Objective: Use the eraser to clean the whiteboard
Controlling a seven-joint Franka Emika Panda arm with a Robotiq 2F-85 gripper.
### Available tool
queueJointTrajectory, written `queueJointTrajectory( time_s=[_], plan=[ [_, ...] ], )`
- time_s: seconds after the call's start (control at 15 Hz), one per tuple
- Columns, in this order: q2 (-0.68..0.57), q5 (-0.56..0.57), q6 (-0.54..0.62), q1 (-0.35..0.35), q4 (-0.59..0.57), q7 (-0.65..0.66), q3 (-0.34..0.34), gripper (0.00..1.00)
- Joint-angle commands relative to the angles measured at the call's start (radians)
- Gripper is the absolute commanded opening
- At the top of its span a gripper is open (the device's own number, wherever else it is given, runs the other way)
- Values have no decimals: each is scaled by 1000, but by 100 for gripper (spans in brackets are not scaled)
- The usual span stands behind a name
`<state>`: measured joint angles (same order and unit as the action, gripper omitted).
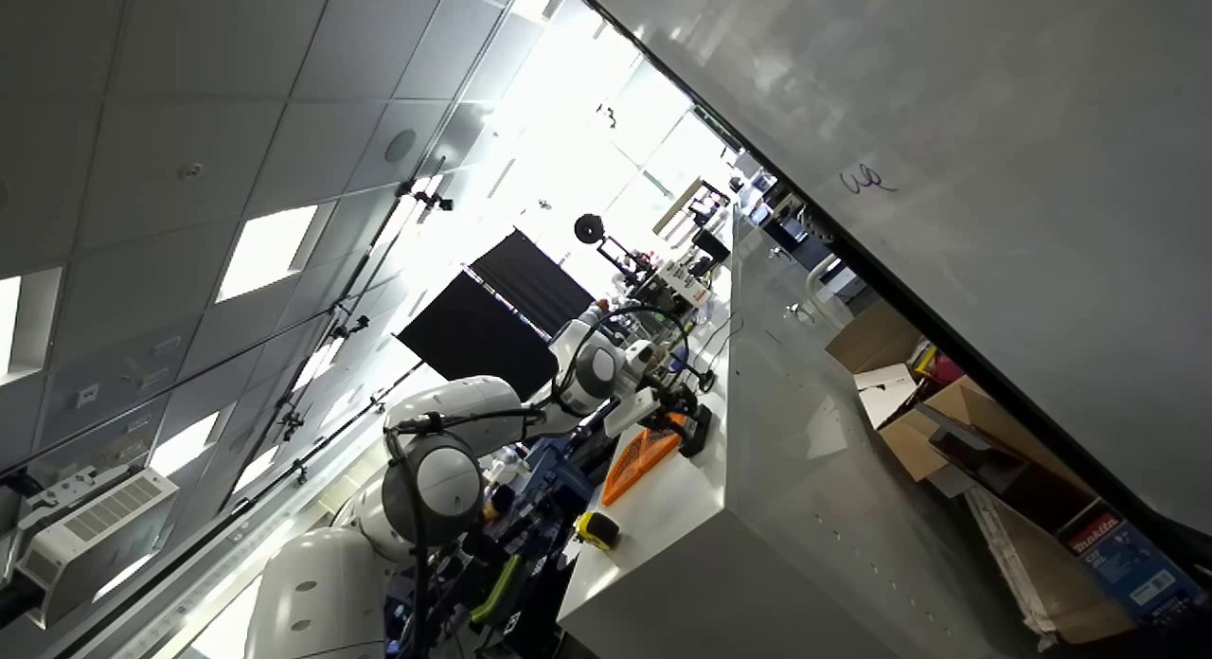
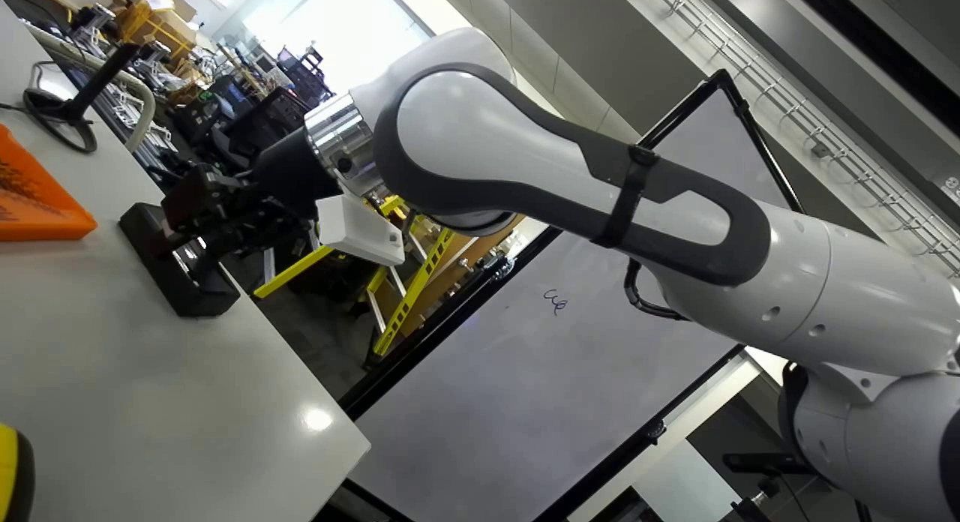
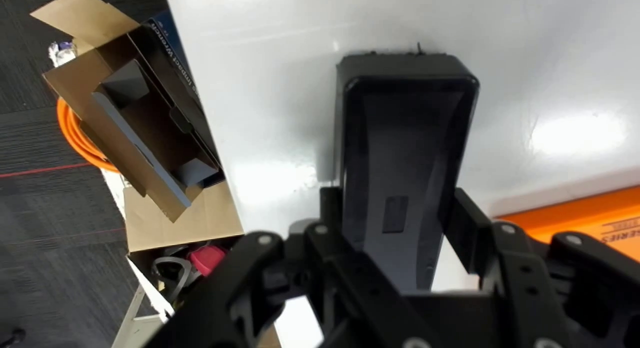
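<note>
Pinched along only short stretches of its sides by black fingers, the oblong black plastic eraser could swivel when pressed against the rectangular grey-white whiteboard, at four o'clock from it in an exterior view.

Wrist view: bare counter at upper right, passable. Eraser blocks centre, orange object lower right. Past the counter's edge at left, a cardboard box obstructs.

In an exterior view, one counter carries one eraser and one orange piece at nine o'clock, one black stand at ten and one tape measure at eight. One whiteboard stands at five.
</note>
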<state>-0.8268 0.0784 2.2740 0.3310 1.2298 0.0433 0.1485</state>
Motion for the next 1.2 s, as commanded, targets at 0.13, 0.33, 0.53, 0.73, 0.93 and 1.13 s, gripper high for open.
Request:
queueJointTrajectory(
  time_s=[0.13,0.33,0.53,0.73,0.93,1.13],
  plan=[
    [105,52,-6,4,79,-21,-14,30],
    [203,105,14,1,172,-71,-6,30],
    [339,159,33,-1,311,-132,1,30],
    [478,204,19,-6,434,-206,11,30],
    [631,242,10,-28,571,-305,26,30],
    [786,249,-3,-59,705,-426,35,30]
  ],
)
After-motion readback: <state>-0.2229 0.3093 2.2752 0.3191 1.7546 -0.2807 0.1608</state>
